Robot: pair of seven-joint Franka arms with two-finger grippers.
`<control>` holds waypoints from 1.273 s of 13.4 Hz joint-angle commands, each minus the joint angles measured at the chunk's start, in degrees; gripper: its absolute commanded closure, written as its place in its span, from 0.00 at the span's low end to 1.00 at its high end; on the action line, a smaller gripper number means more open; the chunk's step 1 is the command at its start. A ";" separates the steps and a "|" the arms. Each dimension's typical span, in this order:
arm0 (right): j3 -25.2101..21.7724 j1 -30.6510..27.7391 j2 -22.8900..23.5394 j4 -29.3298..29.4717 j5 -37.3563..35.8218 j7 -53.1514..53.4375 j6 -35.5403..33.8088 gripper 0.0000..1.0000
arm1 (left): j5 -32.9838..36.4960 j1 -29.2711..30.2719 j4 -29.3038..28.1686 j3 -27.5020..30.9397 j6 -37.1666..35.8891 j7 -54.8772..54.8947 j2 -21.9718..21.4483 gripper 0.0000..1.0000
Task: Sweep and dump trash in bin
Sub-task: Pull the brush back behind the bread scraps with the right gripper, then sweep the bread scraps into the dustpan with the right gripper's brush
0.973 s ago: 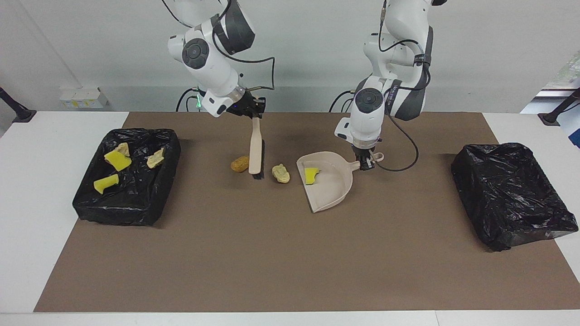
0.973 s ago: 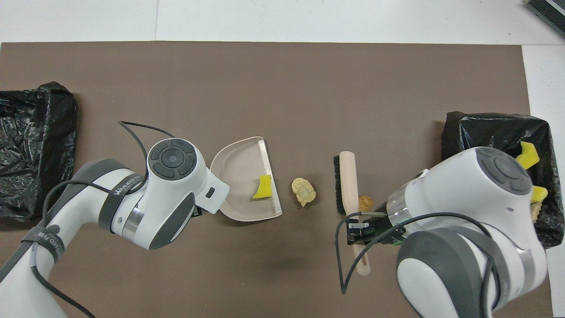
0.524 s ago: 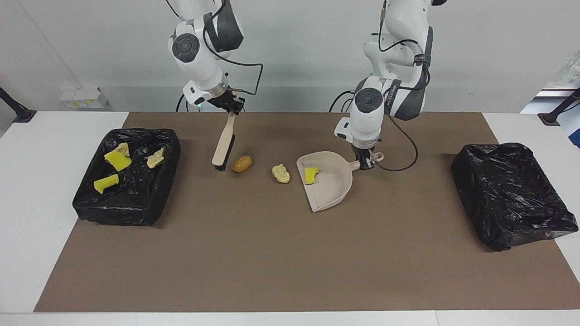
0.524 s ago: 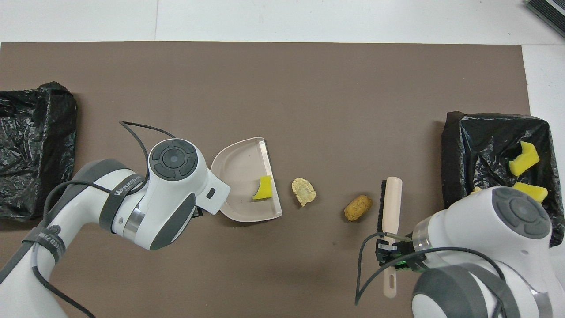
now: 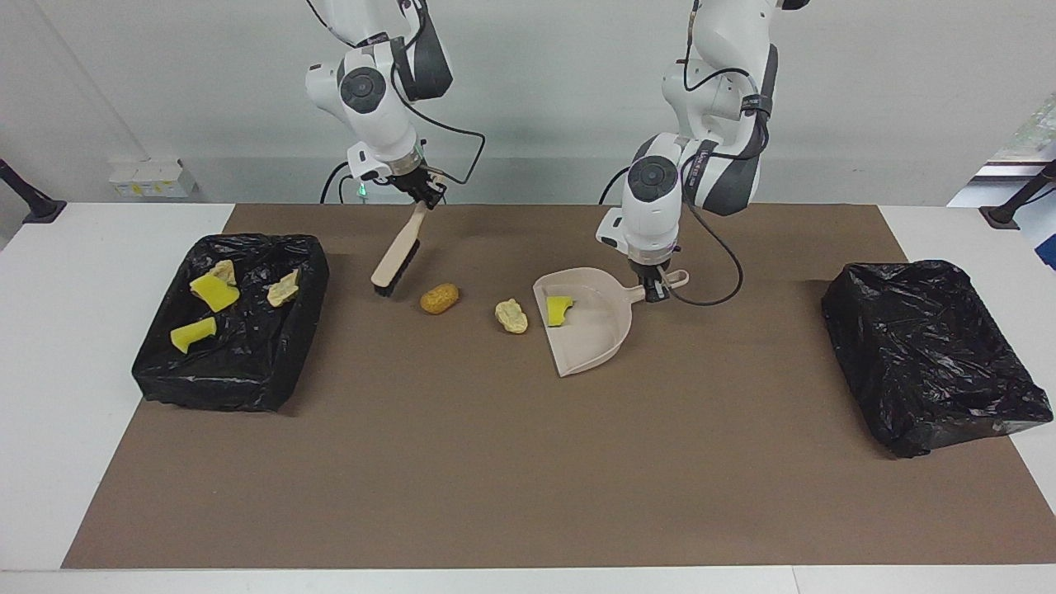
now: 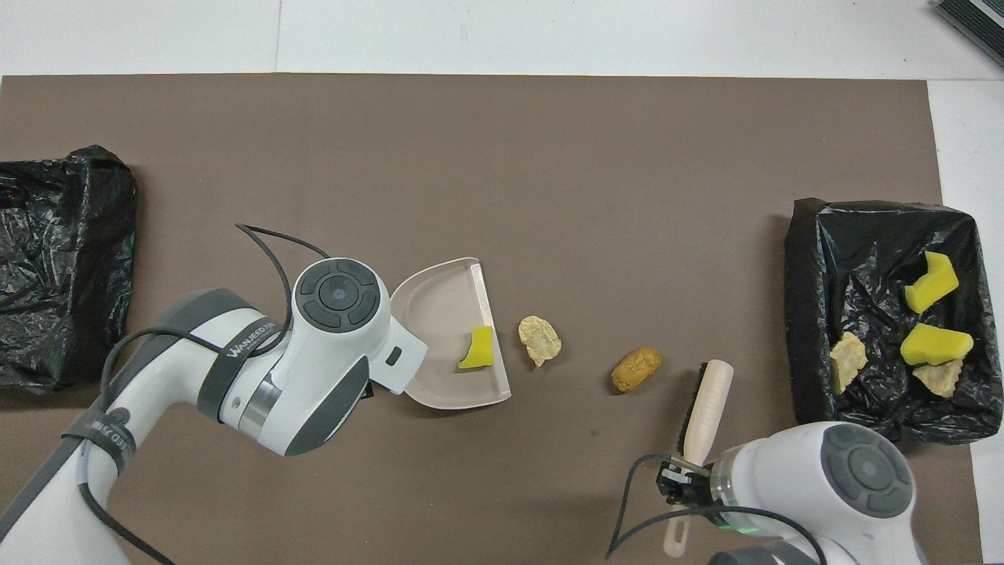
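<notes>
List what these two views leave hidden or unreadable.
- Left gripper: the overhead view hides it and the dustpan handle under the arm's own wrist.
- Brush: whether its bristles touch the mat is unclear in both views.
- Second black bin: the facing view shows only bag folds; the overhead view cuts it off at the edge.
- Right arm: cut off by the overhead view's bottom edge.

Bright, even overhead light; soft faint shadows; glints on black plastic; sharp focus.
</notes>
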 commanded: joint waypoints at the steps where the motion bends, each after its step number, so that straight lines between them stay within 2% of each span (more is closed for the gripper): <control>1: 0.22 4.30 3.82 -0.29 -0.09 4.21 6.47 1.00 | 0.42 -1.37 -0.02 0.66 -1.49 -1.30 -0.74 1.00; 4: 0.22 7.92 12.35 4.52 -0.09 7.92 11.68 1.00 | 0.34 -1.20 -0.19 0.57 -0.88 -1.39 -0.91 1.00; 11: 0.22 8.62 23.69 19.55 -2.20 2.30 11.51 1.00 | 0.34 -0.85 -0.81 0.57 -0.18 -1.30 -1.08 1.00; 13: 0.31 11.16 27.73 22.54 -2.63 0.90 12.30 1.00 | 0.43 -0.76 -0.98 0.57 0.09 -1.21 -1.17 1.00; 15: 0.39 11.61 30.55 26.14 -2.02 -3.21 11.43 1.00 | 0.34 -0.76 -1.16 0.57 0.44 -1.21 -1.26 1.00; 17: 0.57 11.53 32.06 28.53 0.42 -11.98 10.37 1.00 | 0.43 -0.67 -1.34 0.57 0.53 -1.04 -1.26 1.00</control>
